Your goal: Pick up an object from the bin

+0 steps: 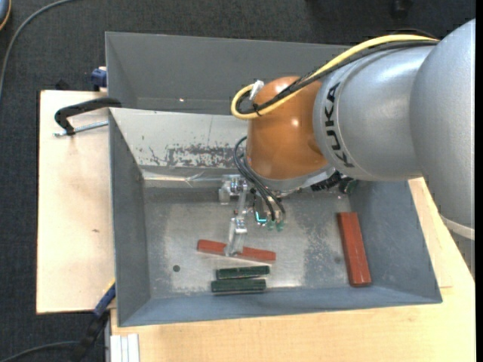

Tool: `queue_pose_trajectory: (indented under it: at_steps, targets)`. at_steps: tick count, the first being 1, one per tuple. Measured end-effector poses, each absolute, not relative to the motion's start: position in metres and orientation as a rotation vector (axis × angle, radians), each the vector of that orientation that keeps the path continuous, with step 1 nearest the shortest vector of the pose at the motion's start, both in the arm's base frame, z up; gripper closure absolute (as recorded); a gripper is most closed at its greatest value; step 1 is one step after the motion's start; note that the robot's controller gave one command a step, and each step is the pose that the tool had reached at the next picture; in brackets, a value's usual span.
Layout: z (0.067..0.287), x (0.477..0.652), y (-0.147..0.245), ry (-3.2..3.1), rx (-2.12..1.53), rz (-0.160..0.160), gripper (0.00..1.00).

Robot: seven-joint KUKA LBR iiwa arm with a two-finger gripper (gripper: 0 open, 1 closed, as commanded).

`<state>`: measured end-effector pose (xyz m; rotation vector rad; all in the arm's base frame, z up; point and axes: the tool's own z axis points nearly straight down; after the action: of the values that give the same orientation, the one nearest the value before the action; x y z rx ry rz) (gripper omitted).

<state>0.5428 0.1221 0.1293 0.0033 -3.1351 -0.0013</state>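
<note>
The gripper (238, 241) stands low over a thin red strip (260, 255) lying flat around the middle of the bin (128, 225) floor; whether it is open or closed I cannot tell. Two dark green bars (243, 272) lie just nearer, a red-brown block (353, 249) well apart at the right

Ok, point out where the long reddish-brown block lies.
The reddish-brown block lies at the right of the bin, apart from the gripper and dark green bars.
</note>
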Motion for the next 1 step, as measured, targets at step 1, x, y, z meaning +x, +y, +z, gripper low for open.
queue_pose_trajectory:
  at_steps: [1]
  targets:
    - [0.0673,0.5093,0.1251,-3.135,-0.106,-0.001,0.0]
